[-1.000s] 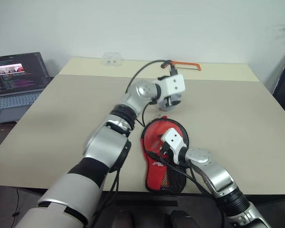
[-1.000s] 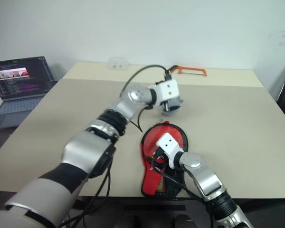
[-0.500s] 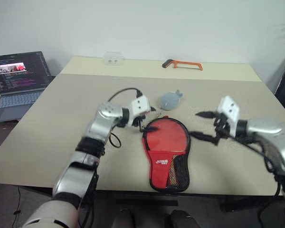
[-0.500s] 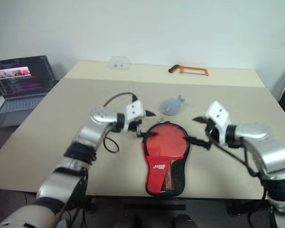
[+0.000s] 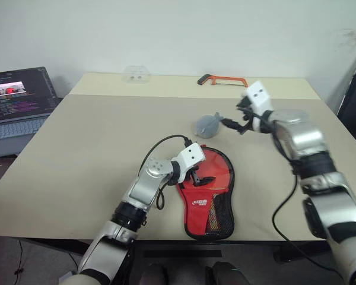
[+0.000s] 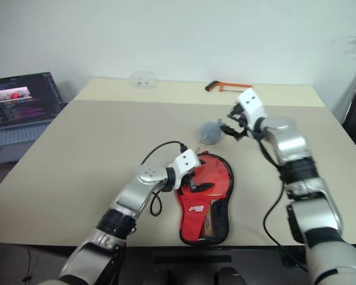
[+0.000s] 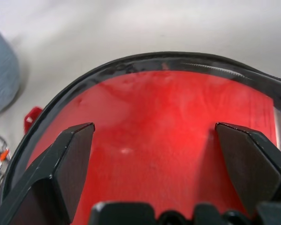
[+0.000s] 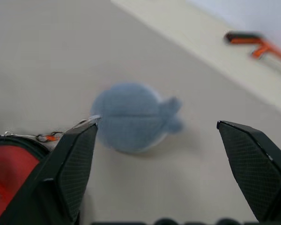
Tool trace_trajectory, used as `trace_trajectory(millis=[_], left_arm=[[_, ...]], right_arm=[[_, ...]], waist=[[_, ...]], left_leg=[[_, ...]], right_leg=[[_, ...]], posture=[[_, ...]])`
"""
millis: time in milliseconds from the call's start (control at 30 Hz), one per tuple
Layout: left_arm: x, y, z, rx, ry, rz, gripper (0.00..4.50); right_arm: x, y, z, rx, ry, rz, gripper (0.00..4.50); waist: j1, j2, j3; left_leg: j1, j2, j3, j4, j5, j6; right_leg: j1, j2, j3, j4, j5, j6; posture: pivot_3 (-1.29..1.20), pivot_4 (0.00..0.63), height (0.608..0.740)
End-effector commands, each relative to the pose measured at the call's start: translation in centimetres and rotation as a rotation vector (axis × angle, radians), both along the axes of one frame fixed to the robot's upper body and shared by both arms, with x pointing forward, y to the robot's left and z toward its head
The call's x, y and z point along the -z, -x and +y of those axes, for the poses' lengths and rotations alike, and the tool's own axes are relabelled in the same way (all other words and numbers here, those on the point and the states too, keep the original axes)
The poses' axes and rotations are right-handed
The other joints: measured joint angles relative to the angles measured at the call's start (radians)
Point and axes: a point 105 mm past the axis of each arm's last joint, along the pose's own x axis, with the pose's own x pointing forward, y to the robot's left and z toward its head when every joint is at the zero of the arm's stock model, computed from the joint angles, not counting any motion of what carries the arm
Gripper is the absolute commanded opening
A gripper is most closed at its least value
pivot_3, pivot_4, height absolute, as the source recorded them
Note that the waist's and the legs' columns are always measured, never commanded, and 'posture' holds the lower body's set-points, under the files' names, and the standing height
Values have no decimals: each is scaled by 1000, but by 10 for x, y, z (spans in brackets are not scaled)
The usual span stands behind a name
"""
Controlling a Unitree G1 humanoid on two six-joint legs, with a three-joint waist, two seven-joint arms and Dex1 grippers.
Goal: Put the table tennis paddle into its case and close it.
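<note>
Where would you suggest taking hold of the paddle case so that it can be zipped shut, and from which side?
I would grip the case at the black edging of its round head, where the left end effector already hovers open, coming from above at the robot's left. The case lies flat on the table, so only its raised rim offers an edge to pinch, probably.

obstacles: blue-grey plush charm just beyond case [image 5: 209,189]; hacksaw [image 5: 222,80] far edge
</note>
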Motion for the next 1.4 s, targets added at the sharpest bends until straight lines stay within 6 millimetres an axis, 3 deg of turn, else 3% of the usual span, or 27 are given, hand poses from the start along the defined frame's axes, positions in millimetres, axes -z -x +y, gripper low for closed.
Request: trace_trajectory(millis=[33,500,700,933,1133,1400], left_arm=[[29,6,17,-75,-78,87,4479],[33,20,23,-121,-98,106,4479],[33,24,22,-129,-101,110,4479],[33,26,21,-139,-103,110,4479],[34,28,19,-142,-106,112,4479],[34,29,18,-147,-105,112,4479]], right_arm=[[-16,-12,8,23,-19,-70,4500],[3,-16,64,17,-103,-53,4500],[14,-14,79,23,-29,-94,4500],[28,-16,80,100,106,-176,4500],[33,-21,68,189,217,-237,4500],[51,-13,80,122,217,-138,4500]], waist=[[-1,0,0],[-12,1,-1],[-12,1,-1],[-11,1,-1],[-11,1,-1],[-12,1,-1]], left_leg=[[0,0,0,0,0,0],[1,0,-1,-1,0,0],[1,0,-1,-2,0,0],[1,0,-1,-3,0,0],[1,0,-1,-4,0,0],[1,0,0,-5,0,0]], right_leg=[[0,0,-1,0,0,0],[0,0,-1,0,0,0],[0,0,0,0,0,0],[0,0,-1,0,0,0],[0,0,-1,0,0,0],[0,0,0,-1,0,0]], posture=[[0,150,740],[0,150,740],[0,150,740],[0,150,740],[0,150,740],[0,150,740]])
